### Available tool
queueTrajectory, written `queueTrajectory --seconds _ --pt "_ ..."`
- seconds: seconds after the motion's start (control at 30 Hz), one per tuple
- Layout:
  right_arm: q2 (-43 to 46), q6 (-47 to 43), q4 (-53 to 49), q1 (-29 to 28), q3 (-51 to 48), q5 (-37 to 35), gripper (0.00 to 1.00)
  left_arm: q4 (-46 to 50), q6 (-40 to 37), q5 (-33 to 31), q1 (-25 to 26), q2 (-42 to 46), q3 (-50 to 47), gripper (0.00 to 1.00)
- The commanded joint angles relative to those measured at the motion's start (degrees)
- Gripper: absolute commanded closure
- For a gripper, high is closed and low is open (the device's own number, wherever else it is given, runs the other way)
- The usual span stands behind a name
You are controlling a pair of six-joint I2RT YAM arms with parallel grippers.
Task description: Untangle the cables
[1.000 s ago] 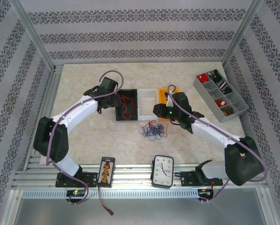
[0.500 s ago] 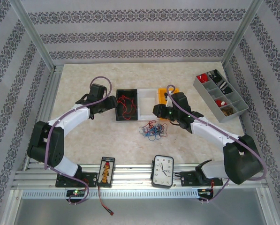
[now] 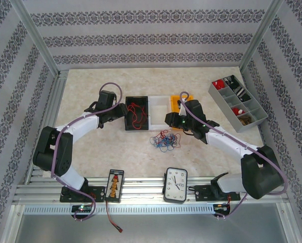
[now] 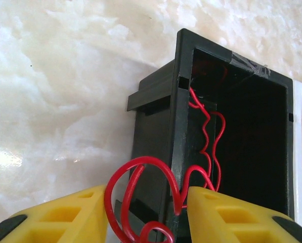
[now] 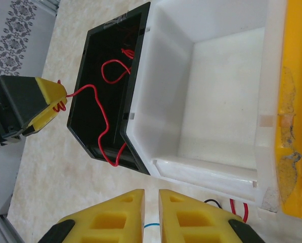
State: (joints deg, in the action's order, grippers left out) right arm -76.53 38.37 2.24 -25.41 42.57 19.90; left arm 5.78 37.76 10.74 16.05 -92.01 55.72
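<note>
Left gripper (image 4: 146, 202) has dipped at the bin's edge, jaws narrowing round a red wire (image 4: 140, 160), grip unclear; it may drag out. Right gripper (image 5: 151, 195) slightly open; cables (image 3: 165, 140) lie bunched before the bin.

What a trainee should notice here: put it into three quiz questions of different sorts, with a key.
1. True or false: the tangled bunch of cables lies inside the grey divided tray.
2. The wire looped between the fingers of the left gripper is: A) blue B) red C) black.
3. Fill in: that wire trails into the ____ bin.
Key: 1 false, the bunch lies on the table, on the near side of the bins; 2 B; 3 black.
</note>
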Motion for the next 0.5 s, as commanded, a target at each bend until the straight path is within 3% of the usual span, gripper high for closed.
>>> queueTrajectory --seconds 0.0,0.2,0.33,0.47 --pt "1.0 -1.6 -0.7 -0.7 0.4 -0.9 0.83 -1.4 -0.8 0.2 -0.4 -0.5 -0.5 0.6" --pt "0.8 -1.7 -0.9 -0.6 0.8 -0.8 0.83 -1.4 -0.8 0.4 -0.3 0.4 -0.3 0.86" --pt "0.6 -1.8 -0.9 -0.6 0.9 -0.7 0.83 -1.2 -2.0 0.9 -0.3 1.6 0.7 0.97" --pt "0.5 -1.7 -0.7 -0.5 0.8 -0.7 0.83 -3.7 -2.0 1.5 0.2 3.3 0.7 1.0"
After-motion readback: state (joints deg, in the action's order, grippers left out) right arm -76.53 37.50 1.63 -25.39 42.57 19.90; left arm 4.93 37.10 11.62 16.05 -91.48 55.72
